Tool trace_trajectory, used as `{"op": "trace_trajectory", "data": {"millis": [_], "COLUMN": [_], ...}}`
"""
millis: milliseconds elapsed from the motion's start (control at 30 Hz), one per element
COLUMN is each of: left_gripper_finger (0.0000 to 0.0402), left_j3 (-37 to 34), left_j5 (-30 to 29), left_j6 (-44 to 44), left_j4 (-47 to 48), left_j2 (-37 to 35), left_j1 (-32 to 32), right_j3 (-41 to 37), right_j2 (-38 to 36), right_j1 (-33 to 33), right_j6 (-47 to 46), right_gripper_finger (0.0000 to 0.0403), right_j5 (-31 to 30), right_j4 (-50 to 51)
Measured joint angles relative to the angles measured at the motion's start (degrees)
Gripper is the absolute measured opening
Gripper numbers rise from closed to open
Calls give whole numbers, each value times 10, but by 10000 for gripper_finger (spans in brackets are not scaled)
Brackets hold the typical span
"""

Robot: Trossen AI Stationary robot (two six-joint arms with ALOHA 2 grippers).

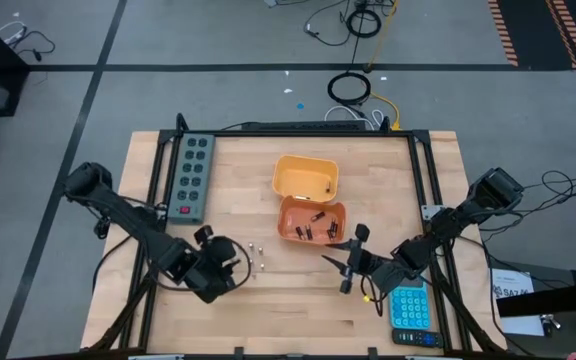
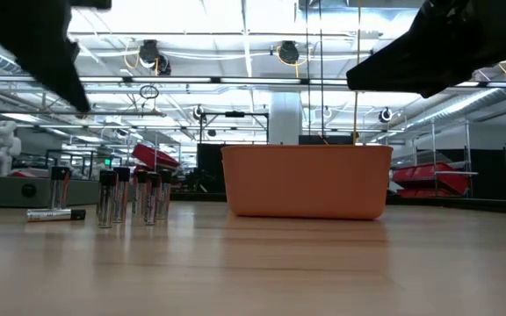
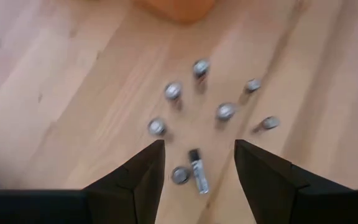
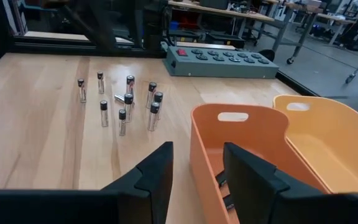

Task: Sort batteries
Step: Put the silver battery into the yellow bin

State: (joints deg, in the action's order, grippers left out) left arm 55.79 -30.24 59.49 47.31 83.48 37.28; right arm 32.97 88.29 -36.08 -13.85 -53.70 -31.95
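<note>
**Loose cells on the wood, both grippers empty**

Near the front edge sits a blue calculator (image 1: 409, 308), at the right. Just behind it the right gripper (image 1: 349, 262) hangs low over the table (image 1: 298, 310), its arm running back to the right edge. In its wrist view the fingers (image 4: 153, 177) stand apart with nothing between them, aimed at the rim of the near bin (image 4: 241, 134).

At the left, the left gripper (image 1: 230, 262) is angled steeply down over the wood. Its fingers (image 3: 143, 177) are half open and hold nothing; one cell (image 3: 197, 171) lies flat on the table in the gap between them, with an upright one touching or just beside it.

Just right of that gripper is the cluster of batteries (image 1: 256, 256): small slim cylinders, silvery with dark bands and caps, most upright and a little apart from each other. From table height they show left of the bin.

Farther back, at mid-table, the darker orange bin (image 1: 311, 220) holds several dark cells (image 1: 313, 224). Touching it behind is a paler orange bin (image 1: 305, 176) with something small and dark inside. A grey power strip (image 1: 192, 176) lies along the left rail.
</note>
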Motion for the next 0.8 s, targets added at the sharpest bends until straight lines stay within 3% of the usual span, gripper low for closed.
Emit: {"op": "trace_trajectory", "data": {"millis": [200, 500, 800], "left_gripper_finger": [202, 203, 203], "left_j3": [-59, -114, -150], "left_j5": [22, 43, 17], "left_j6": [57, 61, 77], "left_j4": [-16, -118, -155], "left_j2": [2, 1, 1], "left_j1": [0, -1, -13], "right_j3": [0, 0, 0], "right_j2": [0, 0, 0], "right_j1": [0, 0, 0], "right_j6": [6, 9, 9], "right_gripper_finger": [132, 132, 132], "right_j5": [0, 0, 0], "right_j4": [0, 0, -5]}}
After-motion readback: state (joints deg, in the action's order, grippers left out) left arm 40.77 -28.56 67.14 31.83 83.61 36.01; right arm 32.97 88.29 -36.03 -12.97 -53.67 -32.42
